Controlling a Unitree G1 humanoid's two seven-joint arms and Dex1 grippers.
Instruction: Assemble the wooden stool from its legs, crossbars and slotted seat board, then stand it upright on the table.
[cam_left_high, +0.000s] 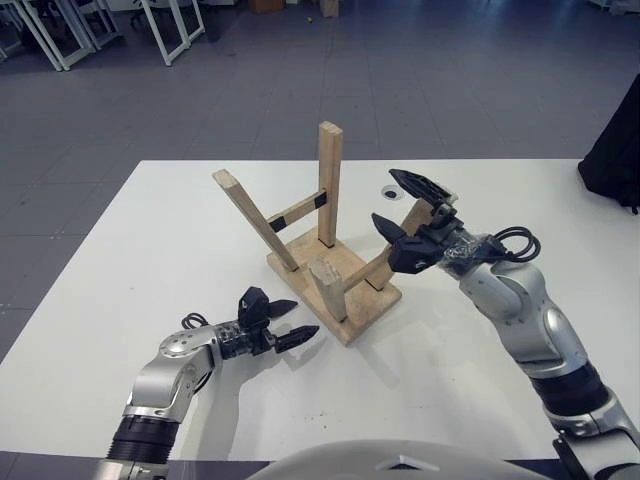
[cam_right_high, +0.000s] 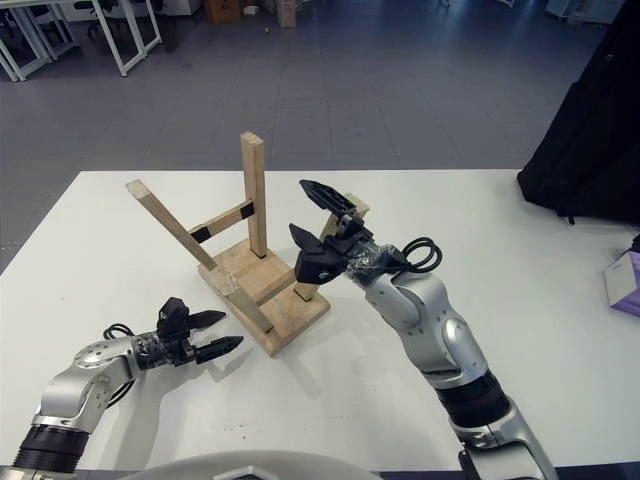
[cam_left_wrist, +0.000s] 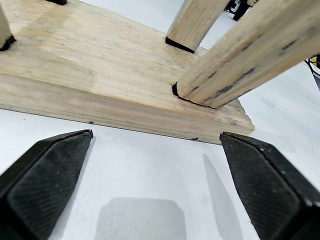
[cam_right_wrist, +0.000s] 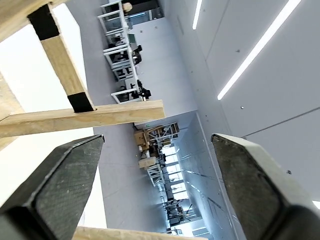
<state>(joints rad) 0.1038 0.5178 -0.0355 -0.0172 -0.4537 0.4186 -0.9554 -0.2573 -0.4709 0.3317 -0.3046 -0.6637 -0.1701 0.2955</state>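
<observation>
The wooden stool lies upside down mid-table, its seat board (cam_left_high: 350, 295) flat on the white surface. Several legs stick up from it: a tall upright one (cam_left_high: 329, 180), one leaning left (cam_left_high: 255, 215), a short front one (cam_left_high: 328, 288). A crossbar (cam_left_high: 298, 211) joins the two tall legs. My right gripper (cam_left_high: 385, 198) is open at the top of the right leg (cam_left_high: 383, 268), partly hiding it. The left gripper (cam_left_high: 298, 320) rests low on the table, open, just short of the board's front-left edge (cam_left_wrist: 100, 100), with nothing between its fingers.
A small round hole (cam_left_high: 390, 189) sits in the tabletop behind the stool. A black bag (cam_right_high: 590, 130) stands off the table's right side, with a purple box (cam_right_high: 625, 280) at the right edge. There is bare table (cam_left_high: 150, 250) to the left and in front.
</observation>
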